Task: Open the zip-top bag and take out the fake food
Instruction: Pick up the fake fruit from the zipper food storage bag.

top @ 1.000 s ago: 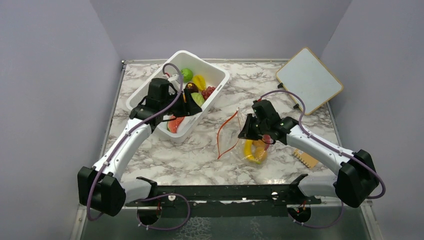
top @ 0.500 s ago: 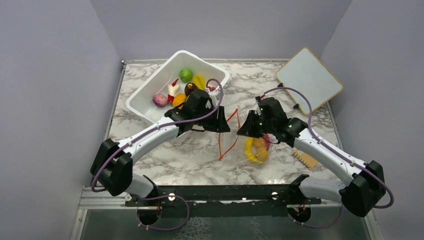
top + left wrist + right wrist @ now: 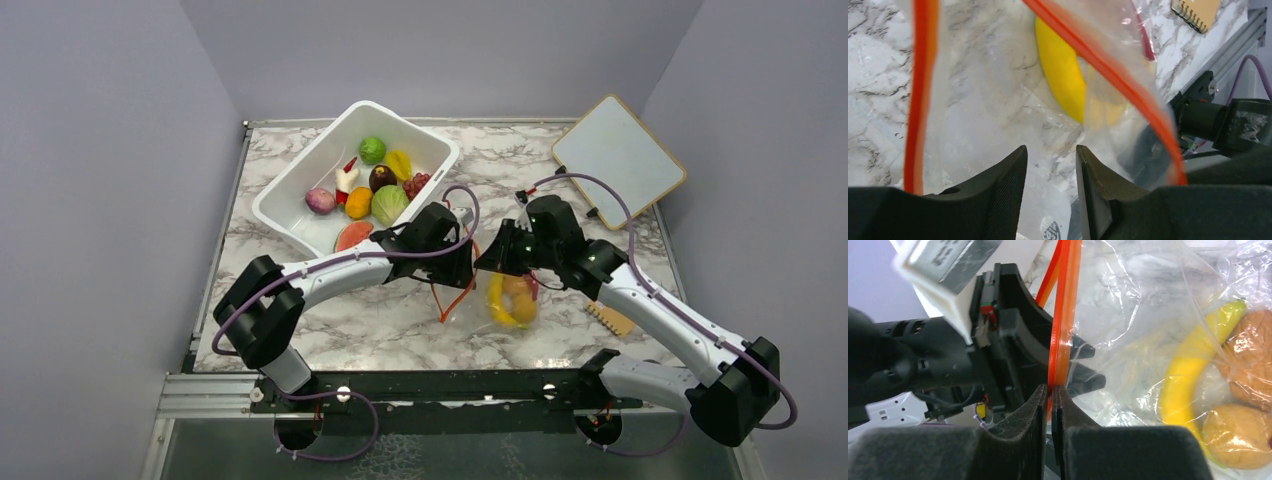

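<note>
Far left on marble table (image 3: 340, 310), white tub (image 3: 290, 190) is holding fruit; whiteboard (image 3: 618, 160) is lying far right. Centre: zip-top bag (image 3: 1128, 305) is containing fake food (image 3: 1193, 365). Right gripper (image 3: 1052, 390) is pinching its orange strip; left gripper (image 3: 1050, 150) is reaching in, jaws apart.

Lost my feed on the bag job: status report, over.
Right end effector shut on zip-top bag strip. Left end effector open at its mouth. Banana, oranges inside. Nothing blocking.

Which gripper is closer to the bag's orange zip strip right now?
Right. The right gripper is clamped on the zip strip; the left gripper sits open just beside it.
</note>
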